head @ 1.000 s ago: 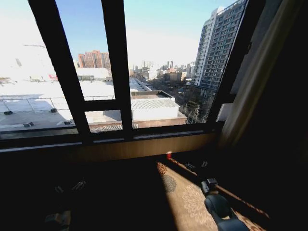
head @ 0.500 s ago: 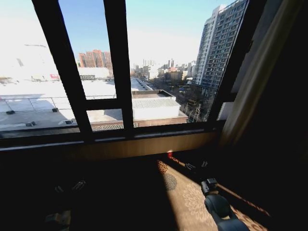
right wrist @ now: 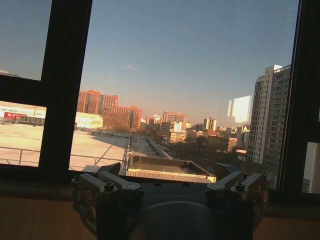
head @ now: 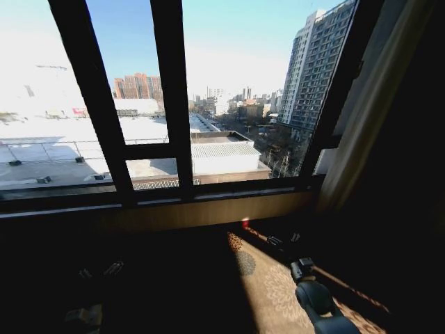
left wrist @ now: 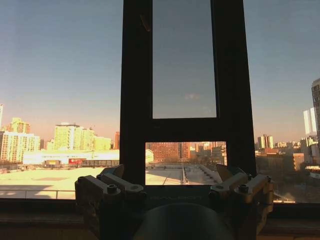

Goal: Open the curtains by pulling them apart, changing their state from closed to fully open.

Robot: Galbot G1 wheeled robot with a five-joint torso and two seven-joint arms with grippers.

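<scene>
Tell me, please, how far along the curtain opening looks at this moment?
It looks essentially done: the window is uncovered, and the curtain hangs bunched at the right edge. Nothing is in hand; the left gripper and right gripper are both open and empty, low before the glass. The window's left edge is out of frame, so I cannot confirm that side.

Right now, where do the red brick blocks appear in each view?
Head view: red blocks on the skyline, between two dark frame bars.
Left wrist view: red blocks seen through the small pane enclosed by the frame.
Right wrist view: red blocks just beside the thick frame bar.
Shared landmark: the dark window frame.
</scene>
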